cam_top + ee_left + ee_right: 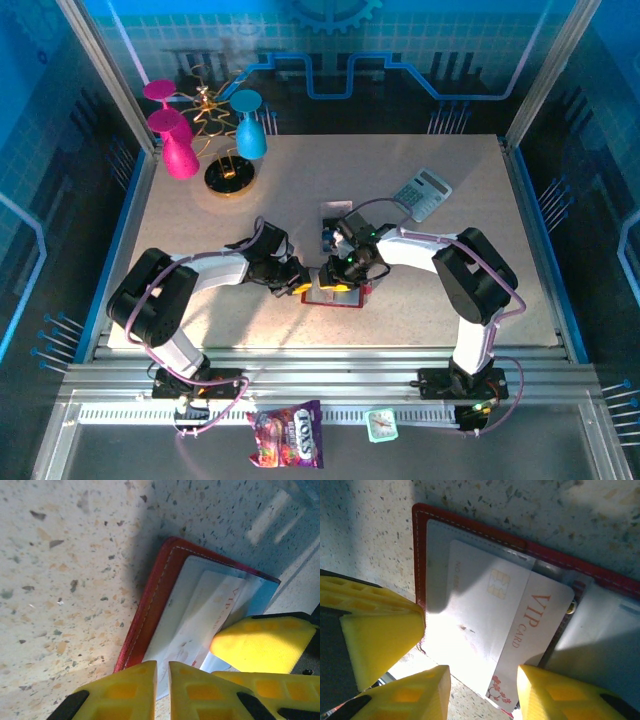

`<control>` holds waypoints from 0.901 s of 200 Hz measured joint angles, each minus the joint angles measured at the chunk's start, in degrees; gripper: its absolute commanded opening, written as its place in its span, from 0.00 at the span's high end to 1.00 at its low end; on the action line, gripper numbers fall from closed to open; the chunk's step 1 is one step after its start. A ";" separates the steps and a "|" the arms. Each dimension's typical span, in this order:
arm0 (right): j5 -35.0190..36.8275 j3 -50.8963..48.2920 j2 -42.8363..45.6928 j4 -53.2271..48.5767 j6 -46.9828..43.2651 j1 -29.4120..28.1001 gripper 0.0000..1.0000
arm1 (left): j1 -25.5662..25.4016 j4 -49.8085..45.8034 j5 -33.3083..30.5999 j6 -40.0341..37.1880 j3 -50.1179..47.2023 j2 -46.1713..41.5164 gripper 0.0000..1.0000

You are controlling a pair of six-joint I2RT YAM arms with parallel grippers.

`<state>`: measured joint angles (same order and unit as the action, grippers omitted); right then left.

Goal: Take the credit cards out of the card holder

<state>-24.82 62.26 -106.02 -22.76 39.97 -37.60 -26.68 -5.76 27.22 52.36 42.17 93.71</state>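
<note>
Left gripper (160,692) has its fingers all but together, not yet nipping an edge of the holder (145,615), which lies open and flat on the table (200,230) between the two arms, near the front edge. Right gripper (482,695) stands partly open with nothing clamped, its fingers either side of the lower end of one white card (485,605), which sticks halfway out of a grey pocket at a slant. One calculator (422,192) lies well apart behind, with bare tabletop left and right of the holder.
</note>
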 measured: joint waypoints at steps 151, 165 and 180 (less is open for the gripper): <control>1.99 0.39 2.36 -1.46 -0.17 -0.22 0.61 | 0.00 -1.84 0.24 -2.67 3.10 3.52 0.97; 1.99 0.33 2.36 -1.44 -0.17 -0.22 0.62 | 0.00 -1.84 0.55 -3.02 3.10 3.91 0.98; 2.12 0.31 2.36 -1.44 -0.17 -0.22 0.62 | 0.00 -1.86 0.61 -3.06 3.10 3.93 0.97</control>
<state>-22.70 62.57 -103.66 -24.21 39.79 -37.82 -26.68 -7.62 27.83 49.30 45.28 97.65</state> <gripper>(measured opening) 0.386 0.052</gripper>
